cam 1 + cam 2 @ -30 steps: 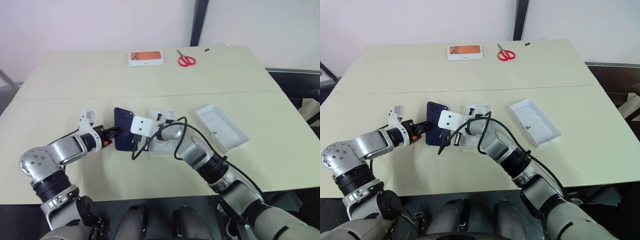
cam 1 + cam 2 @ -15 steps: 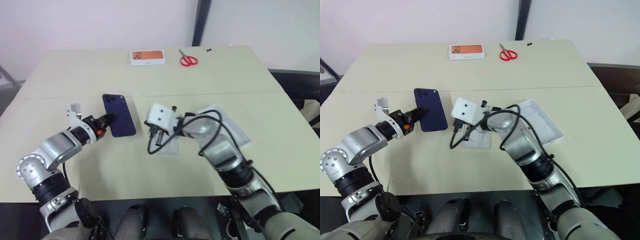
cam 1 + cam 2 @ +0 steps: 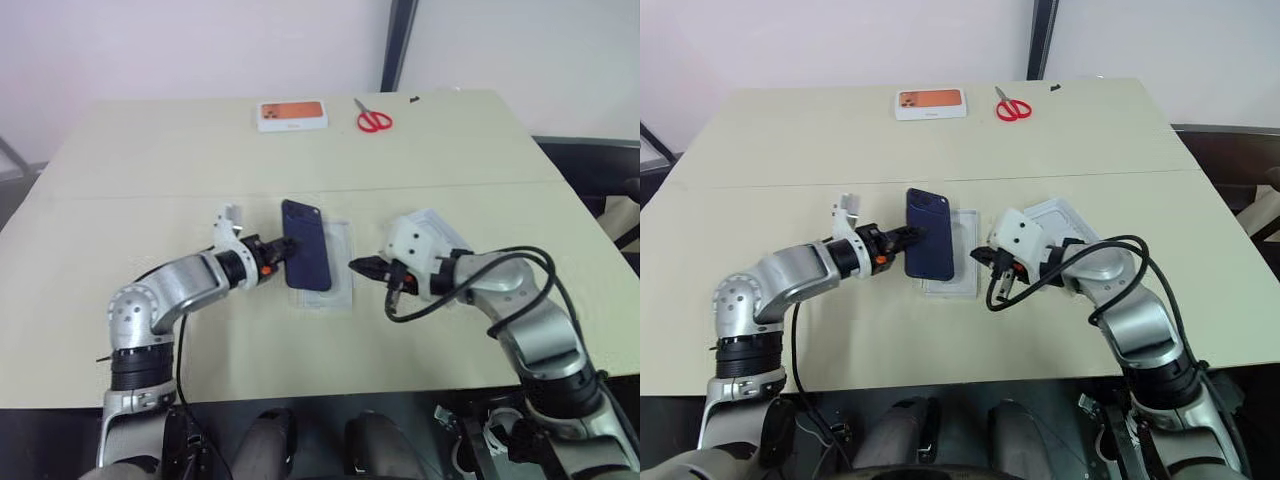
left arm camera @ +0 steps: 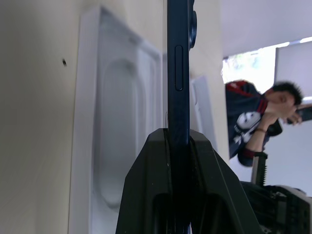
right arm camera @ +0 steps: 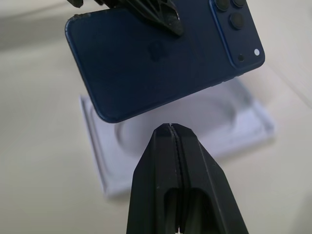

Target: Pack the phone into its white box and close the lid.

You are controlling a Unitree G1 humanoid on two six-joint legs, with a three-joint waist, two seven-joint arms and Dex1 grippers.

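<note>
Left eye view: my left claw (image 3: 277,252) grips the phone (image 3: 306,258) edgewise just above the white box (image 3: 338,268), long axes parallel; right claw (image 3: 359,266) clenched, empty.

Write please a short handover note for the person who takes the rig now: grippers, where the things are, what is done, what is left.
Left gripper: shut on the phone, holding it by one edge above the white box.
Right gripper: shut, empty, beside the box.
Box: open on the table.
Lid: inside up, behind the right gripper.
Done: phone lifted and brought over the box.
Left: lay the phone in, fetch the lid, close it.
</note>
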